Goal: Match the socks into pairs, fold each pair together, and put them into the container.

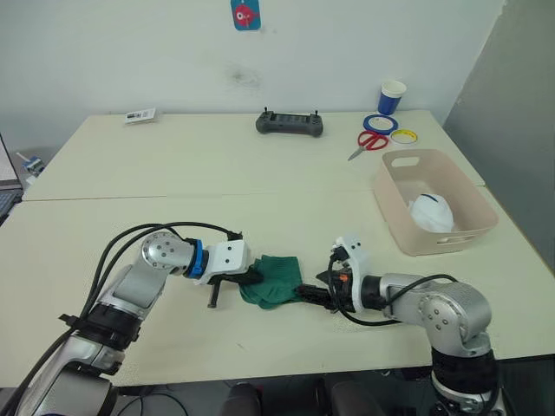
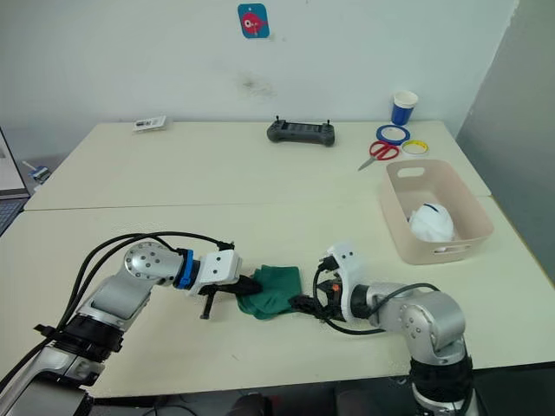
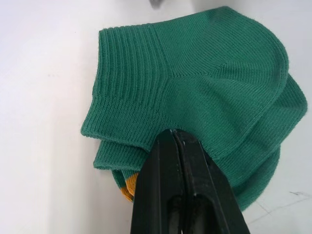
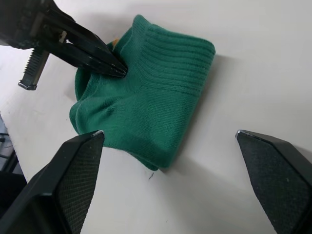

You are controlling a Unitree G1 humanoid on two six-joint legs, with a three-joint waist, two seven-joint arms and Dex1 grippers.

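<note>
A folded bundle of dark green socks (image 1: 274, 279) lies on the table near its front edge, with a yellow mark (image 3: 127, 189) peeking out underneath. From the left, my left gripper (image 3: 175, 132) is shut on the bundle's edge. My right gripper (image 4: 169, 132) sits just right of the bundle, open wide, its fingers (image 4: 80, 165) spread apart and holding nothing. The pale pink-beige container (image 1: 389, 201) stands at the right, and a white face mask (image 1: 431, 212) lies inside it.
Along the far right of the table are a blue-and-white paper cup (image 1: 392, 96), two tape rolls (image 1: 380, 124), and red scissors (image 1: 371, 141). A black controller (image 1: 290, 124) lies at the far middle and a small card (image 1: 140, 115) at the far left.
</note>
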